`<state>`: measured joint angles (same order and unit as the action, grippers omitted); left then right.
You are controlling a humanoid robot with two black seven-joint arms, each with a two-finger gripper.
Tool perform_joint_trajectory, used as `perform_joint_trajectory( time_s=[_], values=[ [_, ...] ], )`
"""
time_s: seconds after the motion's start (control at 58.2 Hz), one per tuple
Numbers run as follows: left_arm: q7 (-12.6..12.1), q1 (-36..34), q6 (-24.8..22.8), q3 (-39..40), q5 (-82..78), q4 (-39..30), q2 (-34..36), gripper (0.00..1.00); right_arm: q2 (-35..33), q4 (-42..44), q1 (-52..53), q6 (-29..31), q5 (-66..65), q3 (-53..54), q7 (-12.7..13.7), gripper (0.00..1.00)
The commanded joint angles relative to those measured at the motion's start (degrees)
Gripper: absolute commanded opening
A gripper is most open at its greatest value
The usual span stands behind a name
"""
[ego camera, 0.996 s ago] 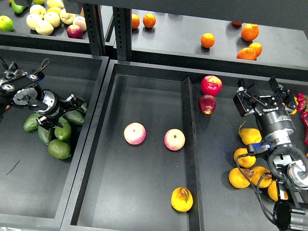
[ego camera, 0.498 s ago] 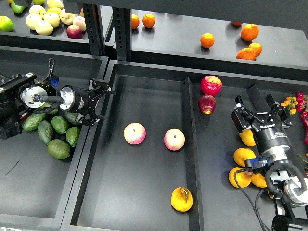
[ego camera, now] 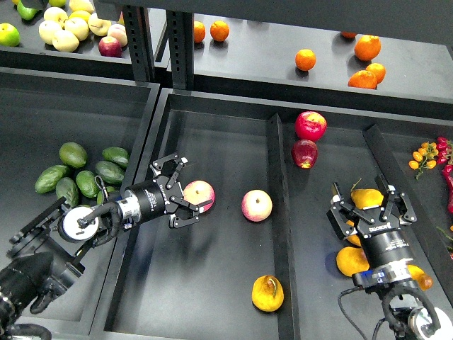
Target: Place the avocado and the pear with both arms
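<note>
Several dark green avocados (ego camera: 86,182) lie in the left bin. My left gripper (ego camera: 185,192) is open and empty. It reaches over the bin wall into the middle tray, and one of its fingertips reaches across the lower part of a pink-yellow apple (ego camera: 200,196). One golden pear (ego camera: 267,293) with a brown stem lies at the front of the middle tray. More pears (ego camera: 352,261) lie in the right bin. My right gripper (ego camera: 366,203) is open and points away from me, with a pear (ego camera: 367,197) between its fingers. I cannot tell whether the fingers touch it.
A second pink apple (ego camera: 256,205) lies mid-tray. Two red apples (ego camera: 310,125) sit behind the divider (ego camera: 276,184). Oranges (ego camera: 367,47) and pale fruits (ego camera: 65,28) lie on the back shelf. Small red and orange fruits (ego camera: 427,154) sit at the far right.
My left gripper swung right from the avocado pile, over the bin wall, to the apple in the middle tray, empty. My right gripper moved nearer and lower, onto the pear pile.
</note>
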<state>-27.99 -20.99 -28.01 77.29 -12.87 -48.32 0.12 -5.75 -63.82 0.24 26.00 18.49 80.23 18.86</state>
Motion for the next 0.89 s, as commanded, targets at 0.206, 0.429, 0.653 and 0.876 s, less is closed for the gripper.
perform_joint_trajectory(
  time_s=[0.206,0.429,0.653,0.876],
  values=[
    [-0.01,7.1,0.01,5.67,7.76,-5.99,-0.12,0.98,-11.12,3.27,1.77,2.0,-0.38,-9.38,9.14,1.0],
    [-0.01,10.97,0.01,6.03,12.16,-9.77,-0.12,0.98,-16.92,3.88,5.2,2.0,-1.96,-14.74,9.14,1.0],
    [1.63,15.45,0.01,5.94,14.53,-12.06,-0.12,0.98,-25.97,4.06,11.79,2.0,-6.53,-23.0,9.14,1.0],
    [2.15,19.93,0.01,5.94,20.77,-18.21,-0.12,0.99,-30.64,4.5,20.32,2.0,-9.69,-35.49,9.14,1.0]
  ],
)
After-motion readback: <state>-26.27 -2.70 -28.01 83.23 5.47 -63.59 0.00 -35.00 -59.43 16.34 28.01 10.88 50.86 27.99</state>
